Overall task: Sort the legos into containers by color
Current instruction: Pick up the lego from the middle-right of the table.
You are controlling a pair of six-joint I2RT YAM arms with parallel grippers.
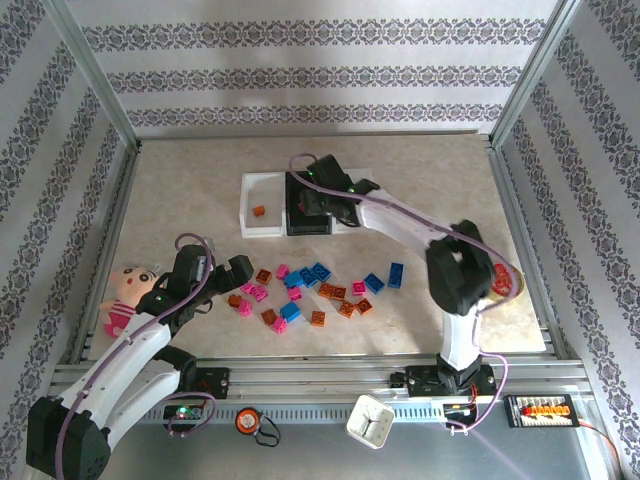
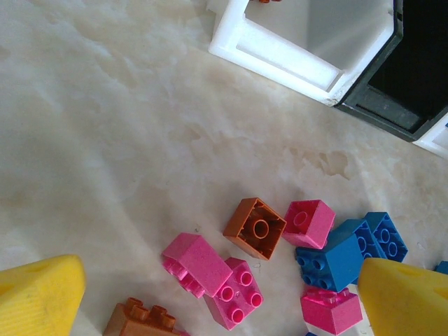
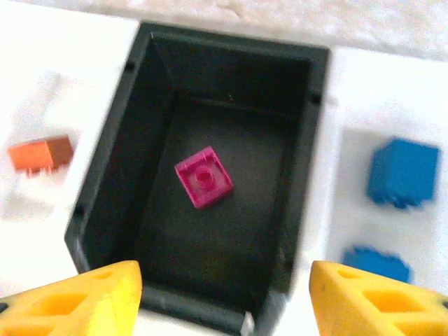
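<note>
From above and behind the arm bases (image 1: pixel 450 380), the top external view gives you the whole table (image 1: pixel 200 190), with the containers (image 1: pixel 262 177) at the far side and the legos (image 1: pixel 319 271) nearer the bases. The left wrist view looks down and forward from close over the table, left fingertips (image 2: pixel 38 297) at its lower corners, and shares with the top view the leftmost legos and the near corners of a white bin (image 2: pixel 280 61) and the black bin (image 2: pixel 392 115). The right wrist view looks down at a slant, very near, into that black bin, right fingertips (image 3: pixel 84 297) at its lower edge, over the same row you see from above.
</note>
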